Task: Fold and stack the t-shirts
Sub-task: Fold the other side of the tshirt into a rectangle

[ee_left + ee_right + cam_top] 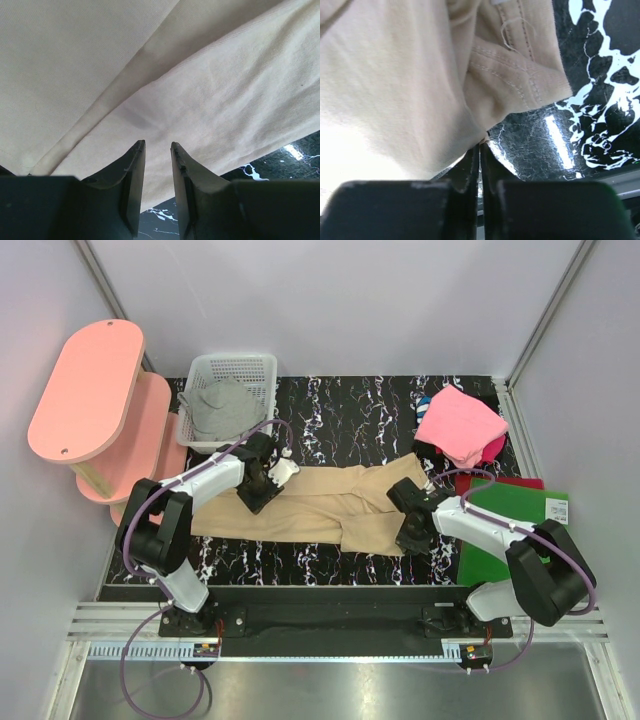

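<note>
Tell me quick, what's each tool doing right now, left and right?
Left tool: slightly open over the tan t-shirt, nothing visibly gripped.
Right tool: closed, pinching the tan t-shirt's edge.

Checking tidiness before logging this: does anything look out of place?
The grey t-shirt lies bunched in the white basket, not folded. The pink t-shirt sits askew over red and dark cloth at the far right.

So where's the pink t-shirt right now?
In the top view the pink t-shirt lies folded at the far right of the table, on a dark red cloth, just beyond the green sheet and right of the tan t-shirt.
</note>
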Robot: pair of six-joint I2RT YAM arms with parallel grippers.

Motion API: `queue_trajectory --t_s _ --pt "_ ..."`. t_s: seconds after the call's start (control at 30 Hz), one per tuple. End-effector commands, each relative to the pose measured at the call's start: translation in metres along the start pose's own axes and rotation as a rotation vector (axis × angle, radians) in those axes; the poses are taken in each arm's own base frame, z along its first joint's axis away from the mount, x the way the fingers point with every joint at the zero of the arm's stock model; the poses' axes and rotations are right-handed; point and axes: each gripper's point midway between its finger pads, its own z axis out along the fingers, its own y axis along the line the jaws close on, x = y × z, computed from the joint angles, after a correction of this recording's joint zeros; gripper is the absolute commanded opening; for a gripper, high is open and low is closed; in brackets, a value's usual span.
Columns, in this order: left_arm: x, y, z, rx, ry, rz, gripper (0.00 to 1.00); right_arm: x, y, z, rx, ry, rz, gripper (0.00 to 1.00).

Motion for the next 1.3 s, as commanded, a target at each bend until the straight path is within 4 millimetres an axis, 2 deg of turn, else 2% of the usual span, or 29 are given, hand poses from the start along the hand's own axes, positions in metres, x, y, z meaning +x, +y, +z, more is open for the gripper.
queue_trajectory --t_s 0.0,0.1,0.17,0.23,0.3,0.33,0.43,0.5,0.63,0.77,0.83,0.97,1.13,1.17,1.27 --pt "-0.01 0.001 -0.01 -0.002 -0.065 0.002 0.33 -0.015 0.015 -0.008 -0.041 -0.062 0.005 0.0" --pt "-0.009 0.0 -0.01 -0.003 -0.067 0.003 0.33 -0.016 0.014 -0.014 -0.047 -0.069 0.011 0.0" --pt "-0.009 0.0 -0.011 -0.003 -0.067 0.003 0.33 -0.02 0.016 -0.026 -0.065 -0.083 0.01 0.0" --pt "-0.008 -0.001 -0.01 0.0 -0.067 0.005 0.33 -0.032 0.025 -0.049 -0.119 -0.123 0.018 0.0" --pt "-0.009 -0.001 -0.01 0.001 -0.067 0.003 0.33 -0.041 0.026 -0.069 -0.144 -0.161 0.019 0.0" --pt "-0.008 -0.001 -0.01 0.001 -0.065 0.003 0.33 -0.053 0.035 -0.085 -0.178 -0.199 0.033 0.0" --pt "-0.009 -0.001 -0.011 0.0 -0.068 0.003 0.33 -0.07 0.045 -0.115 -0.223 -0.253 0.028 0.0" --pt "-0.009 0.0 -0.012 -0.004 -0.069 0.003 0.33 -0.079 0.054 -0.127 -0.233 -0.272 0.008 0.0" --pt "-0.008 0.0 -0.013 -0.009 -0.072 0.005 0.33 -0.09 0.066 -0.123 -0.198 -0.283 -0.026 0.0" --pt "-0.004 -0.001 -0.012 -0.007 -0.067 0.008 0.33 -0.096 0.079 -0.105 -0.142 -0.263 -0.06 0.0" --pt "-0.002 -0.001 -0.011 -0.005 -0.064 0.006 0.33 -0.106 0.087 -0.107 -0.147 -0.285 -0.069 0.0" --pt "-0.001 0.0 -0.011 -0.006 -0.067 0.004 0.33 -0.137 0.104 -0.111 -0.142 -0.322 -0.067 0.0" --pt "0.0 0.001 -0.012 -0.01 -0.068 0.007 0.33 -0.179 0.108 -0.118 -0.137 -0.368 -0.047 0.0" --pt "0.001 0.002 -0.012 -0.01 -0.068 0.007 0.33 -0.188 0.112 -0.125 -0.149 -0.385 -0.048 0.0" --pt "-0.001 0.003 -0.013 -0.013 -0.071 0.006 0.33 -0.2 0.115 -0.122 -0.147 -0.385 -0.041 0.0"
